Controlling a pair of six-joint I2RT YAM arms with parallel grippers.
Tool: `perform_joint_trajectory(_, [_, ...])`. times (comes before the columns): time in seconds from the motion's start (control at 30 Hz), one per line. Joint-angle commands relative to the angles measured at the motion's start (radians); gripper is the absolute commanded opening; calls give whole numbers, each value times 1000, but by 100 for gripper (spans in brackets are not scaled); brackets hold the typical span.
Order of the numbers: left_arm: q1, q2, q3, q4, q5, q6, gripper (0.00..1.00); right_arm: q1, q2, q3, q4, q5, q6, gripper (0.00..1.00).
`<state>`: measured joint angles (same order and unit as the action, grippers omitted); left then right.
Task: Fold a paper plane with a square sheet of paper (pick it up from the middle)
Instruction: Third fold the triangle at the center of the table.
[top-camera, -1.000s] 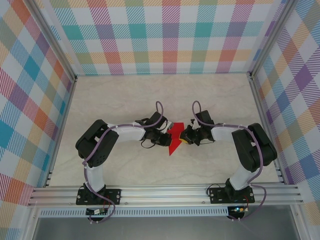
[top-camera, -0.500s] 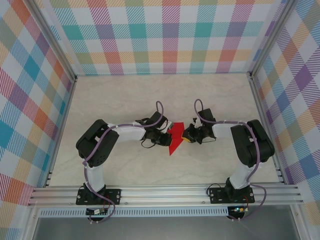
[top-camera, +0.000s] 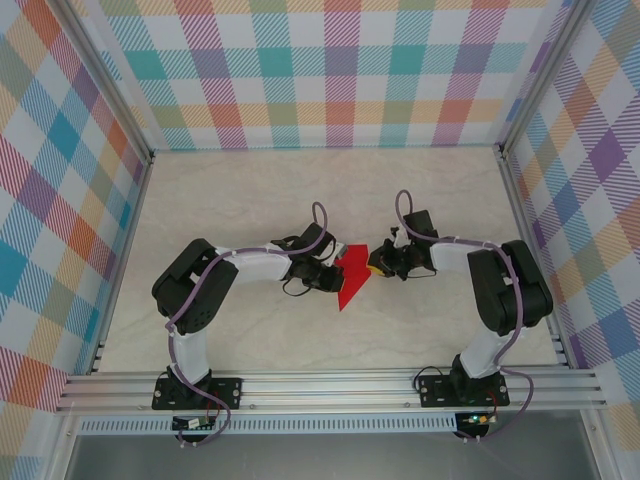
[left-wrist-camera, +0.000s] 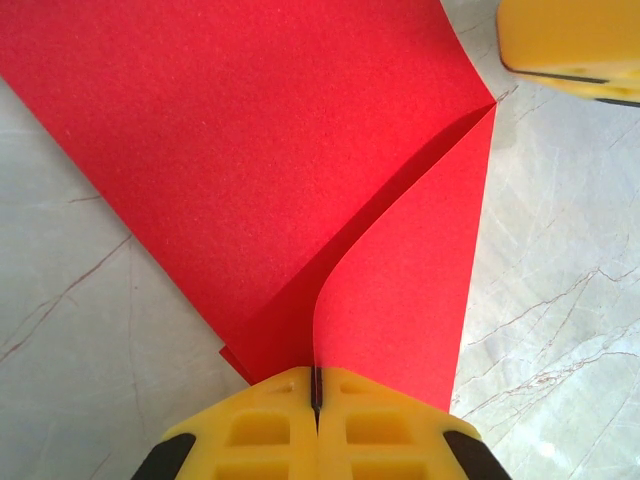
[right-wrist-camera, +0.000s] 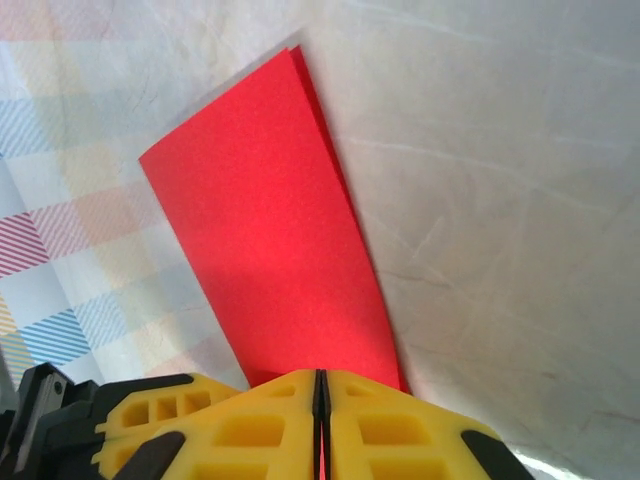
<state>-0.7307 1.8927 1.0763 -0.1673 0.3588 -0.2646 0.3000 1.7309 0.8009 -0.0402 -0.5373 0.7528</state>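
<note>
Had the left gripper (left-wrist-camera: 316, 385) pinched fully closed on the square sheet of paper (left-wrist-camera: 250, 150), yellow pads (left-wrist-camera: 260, 420) meeting with nothing but the red edge between them, just beside a loose flap curling up along a diagonal crease. Had the right gripper (right-wrist-camera: 320, 385) slightly open on the opposite side, with a doubled red edge running off toward 11 o'clock in its wrist view. Found the sheet, partly folded and tapering toward 6 o'clock, at the middle of the table (top-camera: 250, 200) from overhead, left gripper at its 9 o'clock and right gripper at its 3 o'clock. Judged the chief risk to be a tear or a skewed crease: could rip such thin paper if pulled from both sides at once, or drag the layers out of line if moved unevenly. Could also lose the fold, with the flap springy and not pressed flat. Noted a pale, marble-veined tabletop, smooth and probably slippery under paper. Farther out, saw checked walls (top-camera: 330, 70) in pastel colours at 9, 12 and 3 o'clock, and an aluminium rail (top-camera: 330, 385) at 6 o'clock carrying both arm bases.
</note>
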Motion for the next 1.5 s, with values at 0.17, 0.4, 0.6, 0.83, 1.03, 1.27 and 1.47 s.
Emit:
perform_joint_trajectory(0.17, [6,47,-3,-85,-29,22,0,-4,88,-16,1,20,-15,10])
perform_joint_trajectory(0.4, [5,40,-2,-95,-28,25,0,-2,-45,11,-61,19,-30,12])
perform_joint_trajectory(0.6, [5,49,12,-95,-22,21,1,23,-41,15,-15,-15,-27,12])
perform_joint_trajectory(0.83, [5,38,37,-102,-20,9,6,50,74,35,13,-98,-34,11])
perform_joint_trajectory(1.03, [6,-18,36,-147,-65,-10,24,50,93,20,-24,-7,-24,11])
perform_joint_trajectory(1.27, [5,-213,18,-183,-189,-109,42,56,30,-51,27,27,90,11])
perform_joint_trajectory(1.47, [-1,-263,-31,-84,-46,-193,22,74,-45,-89,35,69,146,12])
